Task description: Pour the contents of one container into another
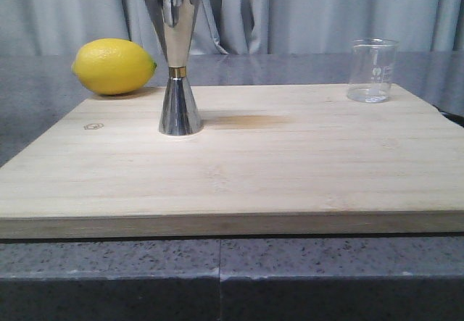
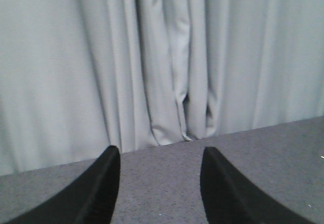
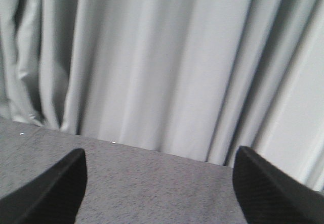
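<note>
Board (image 1: 290,169) edge nearest; jigger (image 1: 176,64), beaker (image 1: 372,70) well apart.

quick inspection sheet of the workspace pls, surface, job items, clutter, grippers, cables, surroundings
surface: pale wooden board lying on a grey speckled counter; a faint darker streak on the board beside the jigger.
job's things: clear glass beaker upright at the board's far right corner; whether it holds liquid cannot be told. Steel jigger upright, left of centre, apart from the beaker.
clutter: lemon at the board's far left edge, behind the jigger.
grippers: left gripper open, holding nothing; right gripper open wide, holding nothing. Neither shows in the front view.
cables: what looks like a black cable at the right edge, beside the board's far right corner.
surroundings: grey pleated curtain behind the counter.
</note>
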Robot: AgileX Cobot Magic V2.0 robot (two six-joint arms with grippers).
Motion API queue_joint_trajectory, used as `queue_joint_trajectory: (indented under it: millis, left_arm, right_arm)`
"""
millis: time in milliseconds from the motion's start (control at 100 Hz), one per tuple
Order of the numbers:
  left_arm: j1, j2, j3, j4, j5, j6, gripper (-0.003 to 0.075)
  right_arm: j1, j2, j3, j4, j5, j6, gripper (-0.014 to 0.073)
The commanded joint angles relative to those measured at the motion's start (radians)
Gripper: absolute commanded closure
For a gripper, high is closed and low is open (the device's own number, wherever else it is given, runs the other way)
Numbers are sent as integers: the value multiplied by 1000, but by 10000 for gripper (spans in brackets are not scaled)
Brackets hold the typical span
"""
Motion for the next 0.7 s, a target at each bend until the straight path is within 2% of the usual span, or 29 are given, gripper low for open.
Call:
queue_joint_trajectory:
  millis: [0,150,220,480,620,690]
  left_arm:
    - [2,-37,-36,-68,-72,-50,383]
    - [2,-61,-36,-68,-200,-102,412]
    - [2,-69,-36,-68,-217,-104,448]
    - [-66,-100,-36,-44,-356,-108,571]
    - [-73,-100,-36,-26,-354,-108,674]
    - [-73,-100,-36,-15,-354,-108,735]
  right_arm:
    - [-7,28,-66,12,35,2,53]
    - [-7,69,-91,15,53,2,60]
    - [-7,74,-91,22,61,2,111]
    - [-7,72,-91,22,61,2,494]
    - [-7,72,-91,22,53,2,643]
    - [-7,70,-91,22,53,2,665]
